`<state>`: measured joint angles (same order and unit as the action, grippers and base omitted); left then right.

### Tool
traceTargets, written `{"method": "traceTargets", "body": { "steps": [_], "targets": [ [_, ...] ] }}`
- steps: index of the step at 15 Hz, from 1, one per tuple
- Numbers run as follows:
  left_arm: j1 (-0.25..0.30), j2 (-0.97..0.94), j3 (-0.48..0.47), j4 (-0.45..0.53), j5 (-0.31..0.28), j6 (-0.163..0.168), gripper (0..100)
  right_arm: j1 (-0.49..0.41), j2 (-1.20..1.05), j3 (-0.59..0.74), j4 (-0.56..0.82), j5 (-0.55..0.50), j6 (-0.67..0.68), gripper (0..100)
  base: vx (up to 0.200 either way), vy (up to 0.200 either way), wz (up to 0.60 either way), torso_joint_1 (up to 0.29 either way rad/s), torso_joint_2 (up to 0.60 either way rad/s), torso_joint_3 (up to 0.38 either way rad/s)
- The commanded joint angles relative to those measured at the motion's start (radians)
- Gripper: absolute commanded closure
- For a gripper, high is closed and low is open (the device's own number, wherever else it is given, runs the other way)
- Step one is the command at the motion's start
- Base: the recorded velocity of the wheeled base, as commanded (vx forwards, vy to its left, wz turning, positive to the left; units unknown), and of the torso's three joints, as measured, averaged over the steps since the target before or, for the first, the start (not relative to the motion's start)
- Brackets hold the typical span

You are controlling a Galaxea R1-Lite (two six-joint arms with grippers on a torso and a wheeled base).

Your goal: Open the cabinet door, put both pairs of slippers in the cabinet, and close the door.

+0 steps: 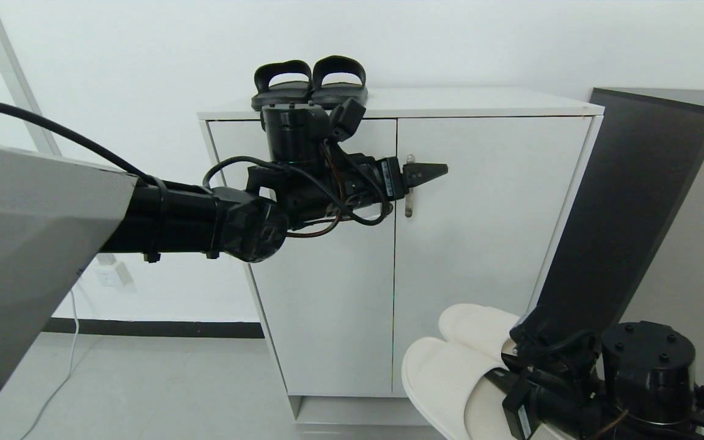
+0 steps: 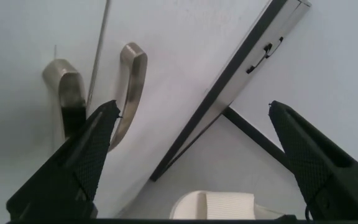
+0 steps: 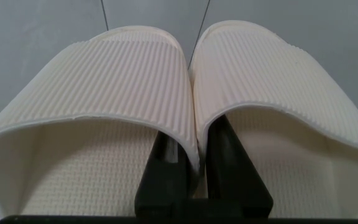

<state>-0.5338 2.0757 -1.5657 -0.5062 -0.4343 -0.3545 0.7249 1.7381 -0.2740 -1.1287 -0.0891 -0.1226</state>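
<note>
Your left gripper (image 1: 426,172) stands spread wide at the right door's handle (image 1: 409,205), which runs upright; one finger lies just beside it, nothing grasped. Both cabinet (image 1: 486,244) doors are closed. Your right gripper (image 3: 194,186) clamps the white slippers (image 1: 450,373), near and low, possibly in the door's swing. The black slippers (image 1: 309,82) sit on top, far left.

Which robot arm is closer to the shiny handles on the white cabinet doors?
Left. The left gripper hovers open right at the curved silver metal handles. The right gripper sits far below, holding cream ribbed slippers.
</note>
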Motion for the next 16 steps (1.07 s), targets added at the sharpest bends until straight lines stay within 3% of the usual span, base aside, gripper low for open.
{"method": "traceTargets", "body": {
  "steps": [1, 6, 7, 10, 13, 16],
  "targets": [
    [0.003, 0.037, -0.030, 0.003, 0.005, 0.000, 0, 0.001, 0.000, 0.001, 0.000, 0.000, 0.000, 100, 0.000, 0.000, 0.00, 0.000, 0.00, 0.000],
    [-0.002, 0.047, -0.048, 0.032, 0.005, 0.000, 0, -0.001, 0.000, 0.001, -0.002, 0.000, 0.000, 100, 0.000, 0.000, 0.00, 0.000, 0.00, 0.000],
    [-0.002, 0.047, -0.046, 0.031, 0.005, 0.000, 100, -0.001, 0.000, 0.003, -0.002, 0.000, 0.000, 100, 0.000, 0.000, 0.00, 0.000, 0.00, 0.000],
    [-0.002, 0.040, -0.037, 0.029, 0.005, 0.000, 100, 0.001, 0.000, 0.015, -0.002, 0.002, 0.000, 100, 0.000, 0.000, 0.00, 0.000, 0.00, 0.000],
    [-0.026, -0.043, 0.087, 0.014, 0.006, 0.026, 100, -0.002, -0.002, 0.042, 0.000, 0.060, 0.006, 100, 0.000, 0.000, 0.00, 0.000, 0.00, 0.000],
    [-0.061, -0.126, 0.217, -0.055, 0.006, 0.031, 100, -0.001, -0.009, 0.062, -0.005, 0.117, 0.012, 100, 0.000, 0.000, 0.00, 0.000, 0.00, 0.000]
  ]
}}
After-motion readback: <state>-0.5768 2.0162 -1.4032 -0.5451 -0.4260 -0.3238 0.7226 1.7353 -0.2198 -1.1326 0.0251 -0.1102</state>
